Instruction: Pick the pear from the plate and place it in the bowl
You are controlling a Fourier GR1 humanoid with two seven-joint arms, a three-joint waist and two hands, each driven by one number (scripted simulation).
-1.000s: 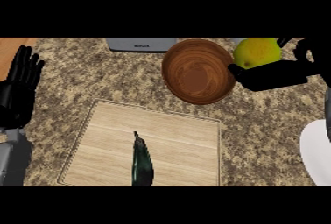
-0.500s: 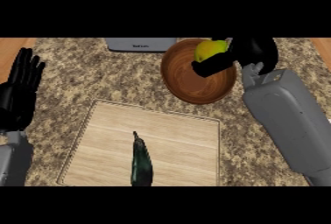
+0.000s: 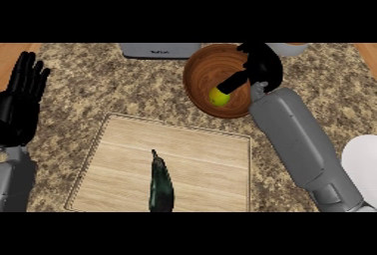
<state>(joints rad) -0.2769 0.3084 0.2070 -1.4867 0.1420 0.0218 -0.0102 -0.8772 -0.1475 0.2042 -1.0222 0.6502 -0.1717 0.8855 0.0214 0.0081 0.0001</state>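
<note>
Pear (image 3: 218,97) lies inside the wooden bowl (image 3: 202,67), low on its inner wall toward the robot, and the right hand (image 3: 259,69) hangs over the bowl just above and beyond it. One dark finger reaches down from that hand toward the fruit and its tip seems to meet the pear or stop just short; which of the two cannot be made out. The other fingers look bent over the bowl's far rim, so whether the hand has let go is not clear either. The fruit shows as a small yellow-green round, with no long axis to speak of. From the hand it lies below and a little toward the robot's left, so the coming move, as I judge it, is a straight lift up and back along the grey forearm, clear of the rim. The left hand (image 3: 22,102) rests open, fingers up, far off at the desk's (image 3: 95,84) left edge, well apart from the bowl. The white plate (image 3: 364,167) sits near the right forearm's elbow end.
</note>
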